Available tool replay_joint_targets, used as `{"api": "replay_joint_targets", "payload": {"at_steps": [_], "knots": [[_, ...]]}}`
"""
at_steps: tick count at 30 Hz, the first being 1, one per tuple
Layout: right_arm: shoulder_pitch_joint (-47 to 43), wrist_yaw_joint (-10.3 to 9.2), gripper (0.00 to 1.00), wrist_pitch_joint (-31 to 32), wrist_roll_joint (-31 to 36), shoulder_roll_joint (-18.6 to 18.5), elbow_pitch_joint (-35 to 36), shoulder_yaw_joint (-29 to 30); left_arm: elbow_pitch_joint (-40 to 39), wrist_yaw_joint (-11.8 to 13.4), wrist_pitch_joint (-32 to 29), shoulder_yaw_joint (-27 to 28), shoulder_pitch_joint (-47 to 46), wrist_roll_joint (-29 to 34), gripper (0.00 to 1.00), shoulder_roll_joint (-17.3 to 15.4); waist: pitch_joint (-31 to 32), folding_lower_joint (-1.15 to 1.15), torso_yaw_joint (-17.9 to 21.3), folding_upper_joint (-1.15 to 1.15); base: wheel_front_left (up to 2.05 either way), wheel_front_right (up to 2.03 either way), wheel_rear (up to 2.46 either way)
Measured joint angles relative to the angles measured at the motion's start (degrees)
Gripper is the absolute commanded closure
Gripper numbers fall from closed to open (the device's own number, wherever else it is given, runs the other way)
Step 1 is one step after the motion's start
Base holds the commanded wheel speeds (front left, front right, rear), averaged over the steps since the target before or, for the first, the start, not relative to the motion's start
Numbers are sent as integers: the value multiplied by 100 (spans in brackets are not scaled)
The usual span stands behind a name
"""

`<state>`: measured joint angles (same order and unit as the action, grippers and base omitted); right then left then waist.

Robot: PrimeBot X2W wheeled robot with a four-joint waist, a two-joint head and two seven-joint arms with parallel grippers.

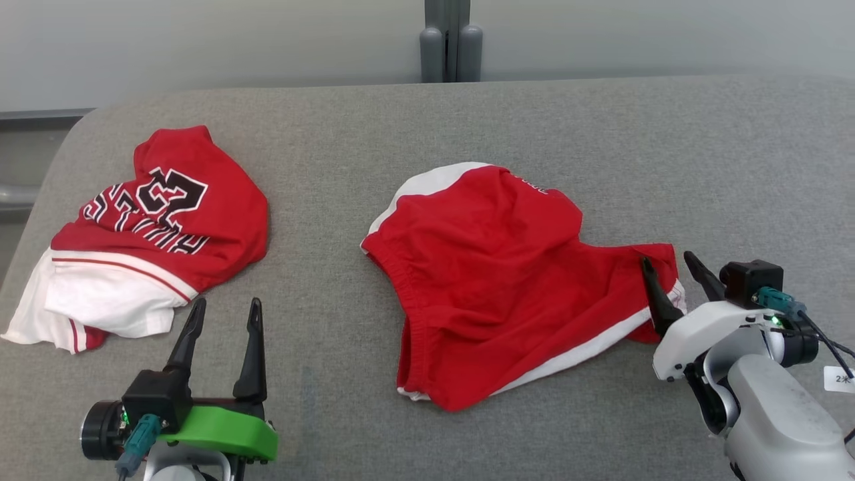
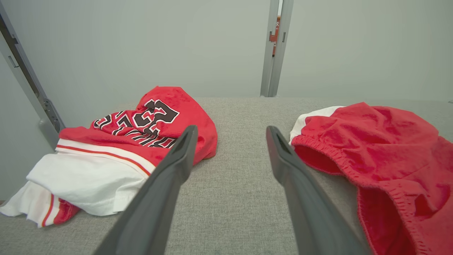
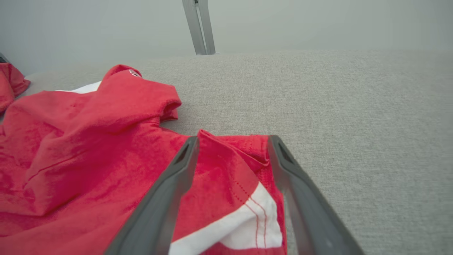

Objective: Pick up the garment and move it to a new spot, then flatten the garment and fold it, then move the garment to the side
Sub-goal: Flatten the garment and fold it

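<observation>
Lying at far left on the grey fabric surface point(image 1: 534, 113): a jersey point(image 1: 160, 227), red over white, crumpled and loosely folded, with a red stripe across the white part. It carries a large black number outlined in white that looks like 23 seen upside down, and under it a row of block letters too creased to read. Left gripper point(image 1: 226, 304): low in front of the jersey, fingers spread wide with nothing between them, clear of both garments. Shorts point(image 1: 494, 267): red with a white side stripe, lying rumpled at the centre of the surface, well apart from the jersey, elastic waistband facing the left gripper. Small white print near the far edge is too small to read. Right gripper point(image 1: 666, 259): released, its fingers parted either side of the shorts' right leg hem; the cloth lies loose between them, red stitching showing on the white stripe. Tag point(image 1: 839, 379): white, on the right arm's cable, marked "2" and a further character that cannot be made out. Post point(image 1: 449, 40): grey, upright behind the surface.
</observation>
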<state>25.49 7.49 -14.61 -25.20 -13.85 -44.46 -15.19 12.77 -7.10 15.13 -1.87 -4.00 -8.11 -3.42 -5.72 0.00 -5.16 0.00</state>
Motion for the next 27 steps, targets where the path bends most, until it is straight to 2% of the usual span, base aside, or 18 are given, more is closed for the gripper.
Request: {"api": "replay_joint_targets", "payload": {"at_steps": [8, 16, 27], "knots": [[-828, 0, 0, -44, 168, -100, 1365, 486, -67, 5, 0, 143, 140, 19, 0, -33, 203, 0, 219, 0, 0, 0, 0], [-1749, 0, 0, -44, 582, 88, 2602, 989, -112, 11, 0, 211, 285, 29, 0, -64, 370, 0, 354, 0, 0, 0, 0], [-2632, 0, 0, -45, 983, 371, 3516, 1206, -178, 43, 0, 294, 537, 65, 0, -98, 585, 0, 367, 0, 0, 0, 0]]}}
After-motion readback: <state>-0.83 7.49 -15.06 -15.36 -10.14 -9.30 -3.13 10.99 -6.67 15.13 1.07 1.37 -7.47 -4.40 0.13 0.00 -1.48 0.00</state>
